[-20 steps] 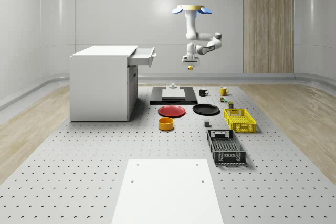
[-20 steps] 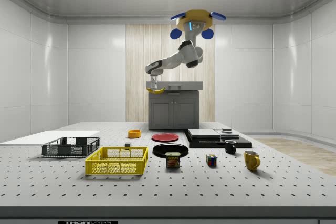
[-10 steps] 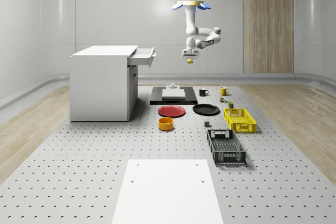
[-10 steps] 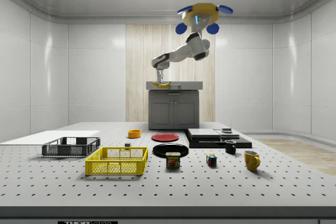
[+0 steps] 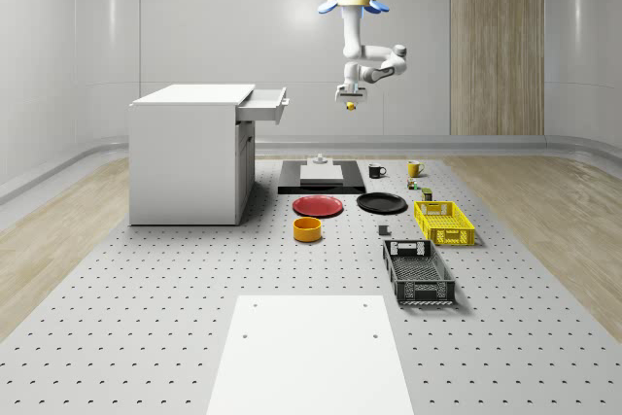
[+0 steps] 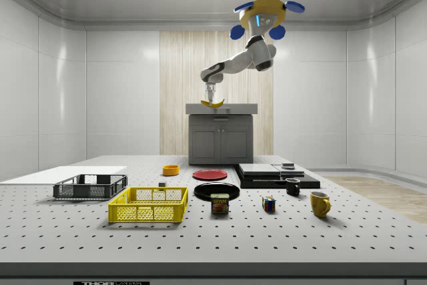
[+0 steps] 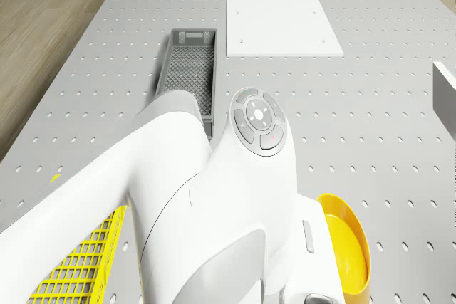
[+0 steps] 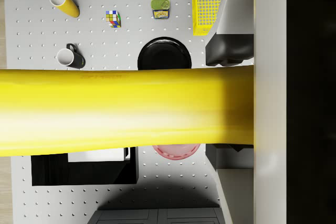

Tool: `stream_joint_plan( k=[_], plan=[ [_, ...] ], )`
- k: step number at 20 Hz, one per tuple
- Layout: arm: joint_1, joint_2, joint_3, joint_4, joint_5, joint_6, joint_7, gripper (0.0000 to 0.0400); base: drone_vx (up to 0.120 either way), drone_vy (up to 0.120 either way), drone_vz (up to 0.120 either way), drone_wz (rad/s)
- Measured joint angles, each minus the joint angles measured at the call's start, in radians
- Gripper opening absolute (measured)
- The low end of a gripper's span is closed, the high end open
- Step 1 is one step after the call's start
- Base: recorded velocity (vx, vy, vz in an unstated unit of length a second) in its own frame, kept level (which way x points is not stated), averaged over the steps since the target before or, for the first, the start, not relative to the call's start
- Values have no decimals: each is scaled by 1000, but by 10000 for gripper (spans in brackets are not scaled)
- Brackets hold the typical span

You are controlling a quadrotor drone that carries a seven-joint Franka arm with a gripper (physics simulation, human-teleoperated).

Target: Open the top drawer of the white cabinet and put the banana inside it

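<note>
While drone hovers, pincer [image 6: 211,97] clasps banana [image 6: 213,103] crosswise.

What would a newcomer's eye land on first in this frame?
The drone hovering high above the table, right of the white cabinet in the whole-scene view, its tool shut on a banana. Next, the cabinet's top drawer, already pulled open, level with the banana.

Pale panelled walls [image 5: 194,26], wood strip [image 5: 496,41], perforated tabletop [image 5: 146,337]
</note>
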Motion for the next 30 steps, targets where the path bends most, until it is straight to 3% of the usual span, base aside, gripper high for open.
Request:
stream_joint_plan(
  k=[13,30],
  plan=[
    [0,-1,0,0,0,1,0,193,-120,-9,120,0],
    [1,-2,0,0,-1,2,-1,193,0,-120,31,0]
  ],
)
